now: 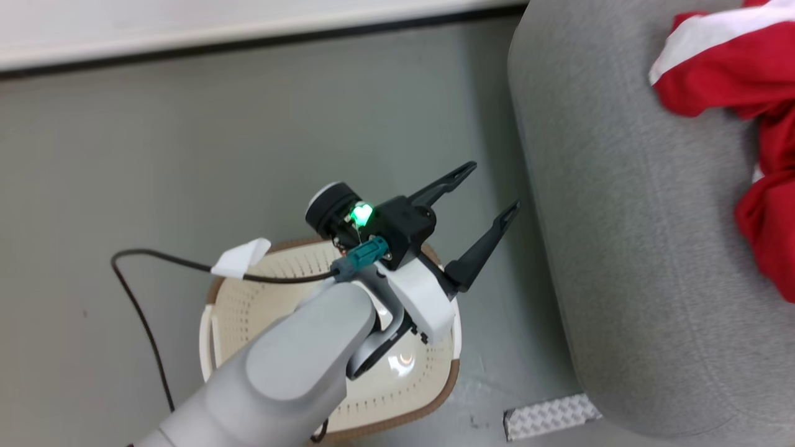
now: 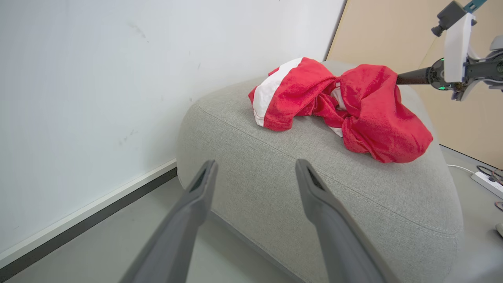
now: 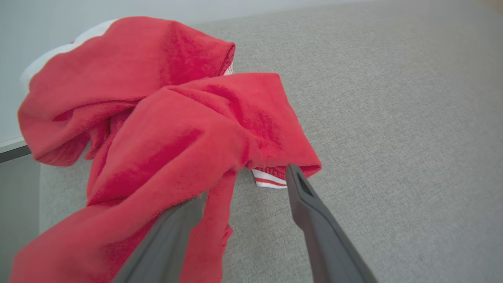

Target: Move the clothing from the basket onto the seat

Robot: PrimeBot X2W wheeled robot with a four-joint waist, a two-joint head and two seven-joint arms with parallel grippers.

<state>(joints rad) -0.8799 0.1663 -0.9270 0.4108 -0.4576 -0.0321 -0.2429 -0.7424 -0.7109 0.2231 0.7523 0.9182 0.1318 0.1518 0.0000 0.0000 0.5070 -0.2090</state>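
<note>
Resting on grey seat (image 2: 393,188), red clothing (image 2: 369,114), grey floor (image 1: 248,136), white wall (image 2: 98,78)

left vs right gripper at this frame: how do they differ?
Position: left gripper is by the rim of the cream perforated plastic basket, pointing at the light grey fabric sofa; right gripper is over that sofa. Contact: left gripper's fingers are bare; right gripper has the bright red fabric clothing draped on one finger. Shared: both open, two dark fingers.

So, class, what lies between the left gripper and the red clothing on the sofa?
Between the left gripper and the clothing lies bare grey sofa, shown in the left wrist view.
</note>
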